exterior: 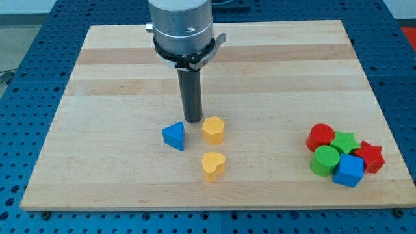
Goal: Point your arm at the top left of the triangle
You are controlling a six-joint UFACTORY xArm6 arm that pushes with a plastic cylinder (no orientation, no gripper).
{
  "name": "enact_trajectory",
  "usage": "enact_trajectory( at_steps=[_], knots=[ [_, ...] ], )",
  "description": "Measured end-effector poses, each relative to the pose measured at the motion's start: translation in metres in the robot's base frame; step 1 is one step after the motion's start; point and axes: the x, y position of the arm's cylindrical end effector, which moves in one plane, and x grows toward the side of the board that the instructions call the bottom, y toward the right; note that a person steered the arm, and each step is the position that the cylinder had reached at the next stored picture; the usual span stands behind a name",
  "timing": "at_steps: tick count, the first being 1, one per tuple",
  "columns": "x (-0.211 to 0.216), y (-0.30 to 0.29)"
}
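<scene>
My tip (193, 120) rests on the wooden board (117, 65) a little left of centre, at the end of a straight dark rod that hangs from a grey cylindrical mount at the view's top; there is no gripper on this arm, so nothing opens or closes and nothing is held; the rod only touches the board.

The blue triangle (174, 135) lies just below and to the left of my tip, near it but apart, with a narrow strip of bare wood between them; its upper right corner is the part closest to the rod; seen from the triangle, my tip stands at its top right rather than its top left.

A yellow hexagon (213, 129) sits just to the right of my tip and slightly lower, very close to the rod's base; whether they touch I cannot tell; a yellow heart (213, 166) lies below the hexagon, apart from it and from the triangle.

Well apart, near the board's lower right, five blocks crowd together: a red cylinder (320, 137) at the upper left, a green star (344, 140) beside it, a red star (370, 156) at the right, a green cylinder (324, 160) at the lower left, and a blue cube (350, 170) at the bottom, pressed against its neighbours.
</scene>
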Motion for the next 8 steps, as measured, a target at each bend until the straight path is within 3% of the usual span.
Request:
enact_trajectory(
  at_steps=[2, 4, 8],
  knots=[
    [-0.018, -0.033],
    [-0.001, -0.073],
    [0.016, -0.074]
  ],
)
